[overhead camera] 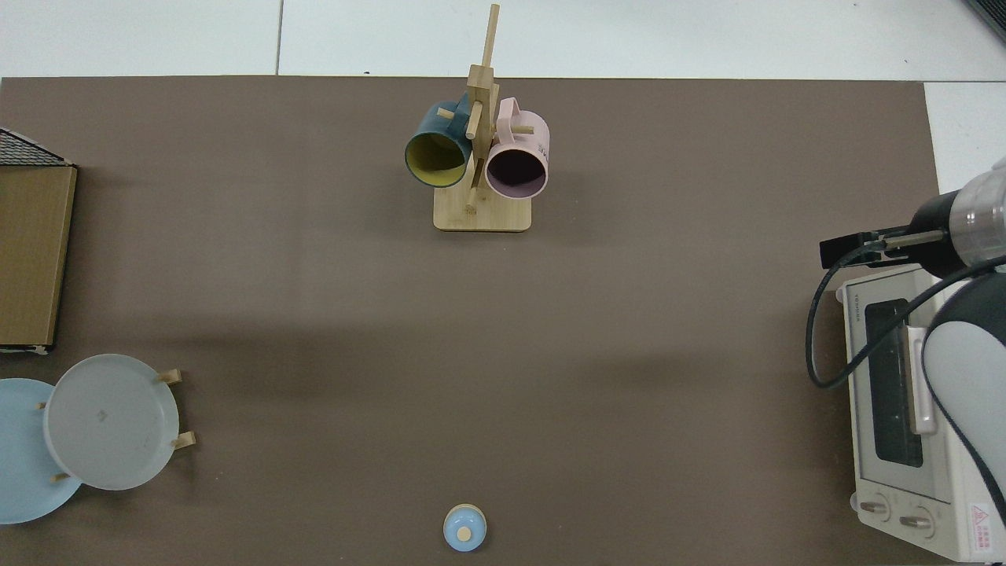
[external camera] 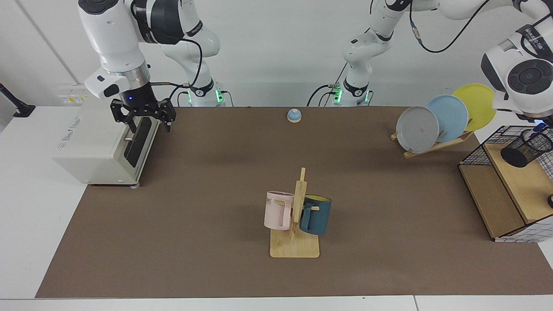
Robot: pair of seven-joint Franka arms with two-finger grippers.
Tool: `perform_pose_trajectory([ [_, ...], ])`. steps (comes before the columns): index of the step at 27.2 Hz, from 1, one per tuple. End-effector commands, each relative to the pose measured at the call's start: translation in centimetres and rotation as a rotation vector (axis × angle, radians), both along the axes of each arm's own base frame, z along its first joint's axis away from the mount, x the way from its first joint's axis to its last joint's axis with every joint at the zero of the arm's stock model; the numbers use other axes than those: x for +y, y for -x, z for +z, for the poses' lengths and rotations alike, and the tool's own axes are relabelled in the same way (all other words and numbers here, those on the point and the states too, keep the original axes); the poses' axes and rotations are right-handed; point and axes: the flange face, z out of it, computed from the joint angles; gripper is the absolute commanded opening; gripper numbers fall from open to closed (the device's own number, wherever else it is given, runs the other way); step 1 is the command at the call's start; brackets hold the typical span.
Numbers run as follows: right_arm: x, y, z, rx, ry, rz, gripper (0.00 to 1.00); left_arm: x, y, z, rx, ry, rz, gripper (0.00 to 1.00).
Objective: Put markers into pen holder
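Left pincer cut off; marker mostly hidden inside pen holder.

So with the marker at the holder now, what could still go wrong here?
1. The marker shows only its tip above the pen holder rim at the picture's edge; it may not be fully seated.
2. The left arm hangs close above the holder and the wire rack; pulling away could snag or tip the holder.
The right gripper waits, open, by the oven.
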Motion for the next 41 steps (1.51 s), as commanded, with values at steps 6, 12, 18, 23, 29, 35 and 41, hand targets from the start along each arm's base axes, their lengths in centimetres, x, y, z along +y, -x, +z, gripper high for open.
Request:
perform_pose_trajectory([
  [6,-0.3,0.4,0.1,0.005,-0.001,0.011,1.00,-3.0,0.5,-0.6,-0.225,0.269,0.346,1.00],
  [12,-0.3,0.4,0.1,0.005,-0.001,0.011,1.00,-6.3,0.4,-1.1,-0.396,0.364,0.664,1.00],
  [18,-0.3,0.4,0.1,0.005,-0.001,0.011,1.00,-10.5,-0.1,-0.6,-0.508,0.369,0.821,1.00],
  [23,-0.3,0.4,0.1,0.005,0.000,0.011,1.00,-13.4,0.4,1.3,-0.570,0.407,0.877,1.00],
  [29,-0.3,0.3,0.0,0.007,-0.001,0.011,1.00,-16.4,2.9,5.3,-0.649,0.483,0.901,1.00],
  [35,-0.3,0.4,0.1,0.005,-0.001,0.011,1.00,-15.8,3.6,6.2,-0.650,0.501,0.915,1.00],
  [41,-0.3,0.4,0.1,0.005,0.000,0.011,1.00,-16.2,3.6,6.4,-0.639,0.536,0.928,1.00],
])
